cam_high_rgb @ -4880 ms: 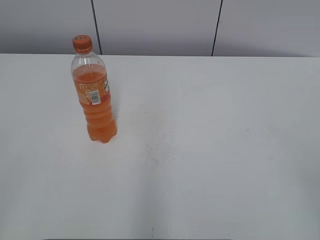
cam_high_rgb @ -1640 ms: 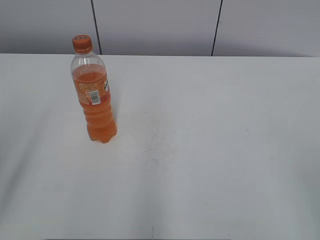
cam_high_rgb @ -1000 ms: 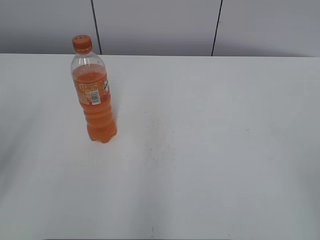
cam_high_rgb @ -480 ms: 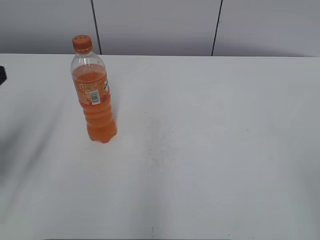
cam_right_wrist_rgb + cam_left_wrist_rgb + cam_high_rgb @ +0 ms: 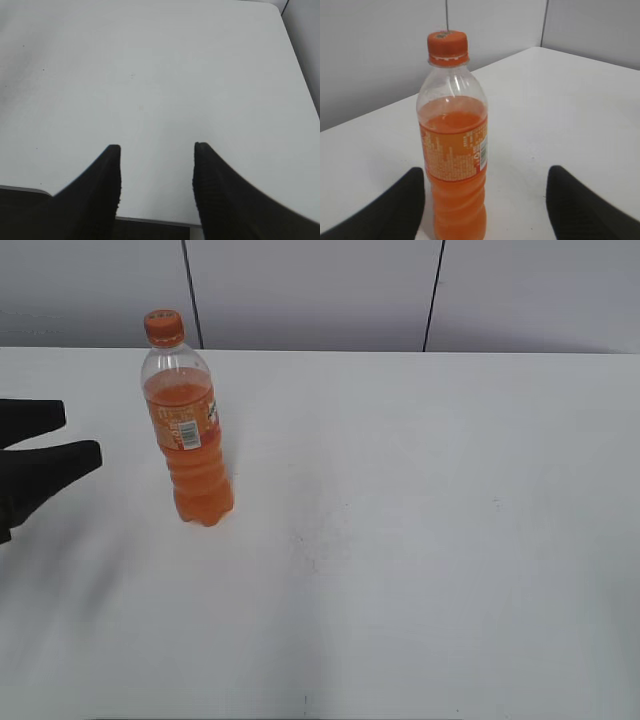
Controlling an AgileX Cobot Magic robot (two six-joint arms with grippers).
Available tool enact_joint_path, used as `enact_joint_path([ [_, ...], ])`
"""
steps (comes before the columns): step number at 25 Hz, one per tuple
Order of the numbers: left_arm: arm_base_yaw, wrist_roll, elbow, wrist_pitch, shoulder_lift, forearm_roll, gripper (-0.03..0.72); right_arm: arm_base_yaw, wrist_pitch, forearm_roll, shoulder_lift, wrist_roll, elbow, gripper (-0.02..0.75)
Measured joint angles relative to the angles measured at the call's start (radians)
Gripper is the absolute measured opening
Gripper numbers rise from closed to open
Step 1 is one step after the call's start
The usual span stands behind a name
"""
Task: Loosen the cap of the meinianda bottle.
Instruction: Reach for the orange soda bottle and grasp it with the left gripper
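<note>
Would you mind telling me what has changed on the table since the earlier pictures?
The left gripper has come in from the left edge, jaws open, toward the meinianda bottle, not touching it. The bottle stands where it was, cap on; nothing was grasped.

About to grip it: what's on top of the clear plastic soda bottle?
A small round orange ribbed screw cap sits on the clear plastic soda bottle, above an orange neck ring. The bottle mouth beneath is covered.
</note>
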Motion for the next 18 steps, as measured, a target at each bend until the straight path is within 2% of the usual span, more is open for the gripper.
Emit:
enact_joint_path([
  [3, 0.054, -0.029, -0.068, -0.046, 0.086, 0.104, 0.492, 0.000, 0.000, 0.000, 0.000, 0.000, 0.000, 0.357],
  [7, 0.070, -0.082, -0.171, -0.074, 0.203, 0.175, 0.624, 0.000, 0.000, 0.000, 0.000, 0.000, 0.000, 0.357],
  [9, 0.070, -0.100, -0.238, -0.078, 0.276, 0.204, 0.663, 0.000, 0.000, 0.000, 0.000, 0.000, 0.000, 0.357],
  [14, 0.065, -0.148, -0.405, -0.075, 0.456, 0.292, 0.678, 0.000, 0.000, 0.000, 0.000, 0.000, 0.000, 0.357],
  [18, 0.022, -0.191, -0.530, -0.075, 0.563, 0.377, 0.664, 0.000, 0.000, 0.000, 0.000, 0.000, 0.000, 0.357],
])
